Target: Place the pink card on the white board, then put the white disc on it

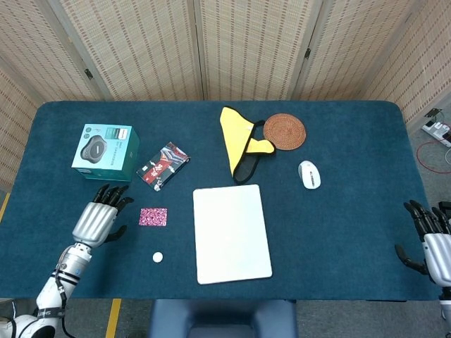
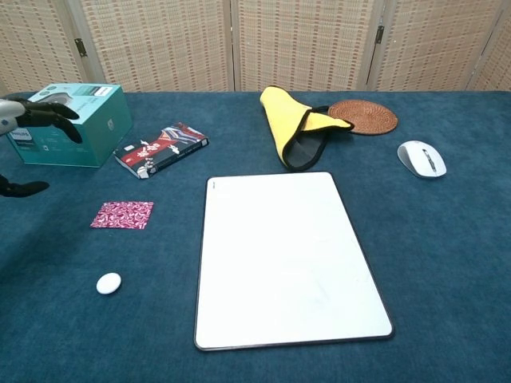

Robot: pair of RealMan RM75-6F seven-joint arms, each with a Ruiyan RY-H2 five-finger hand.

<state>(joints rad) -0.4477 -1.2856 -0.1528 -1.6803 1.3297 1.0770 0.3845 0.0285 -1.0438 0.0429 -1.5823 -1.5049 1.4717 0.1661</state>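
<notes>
A dark blue tabletop (image 1: 338,232) carries everything, and the white board (image 1: 232,233) lying flat near its front middle serves as the landmark. Far left of the board, the left hand (image 1: 97,218) hovers over the cloth with its dark fingers (image 1: 107,195) spread and holding nothing. Behind that hand, left of the board, stands a teal box (image 1: 105,152). The pink card (image 1: 153,216) lies flat just right of the left hand, a short way left of the board's left edge and not touching it. The white disc (image 1: 158,257) sits in front of the card, also left of the board. A patterned packet (image 1: 163,165) lies behind the card. Behind the board rest a yellow cloth (image 1: 237,137) and a round woven coaster (image 1: 285,131). A white mouse (image 1: 309,174) lies behind and right of the board. Far right of the board, at the tabletop's edge, the right hand (image 1: 433,239) is empty, fingers apart.
</notes>
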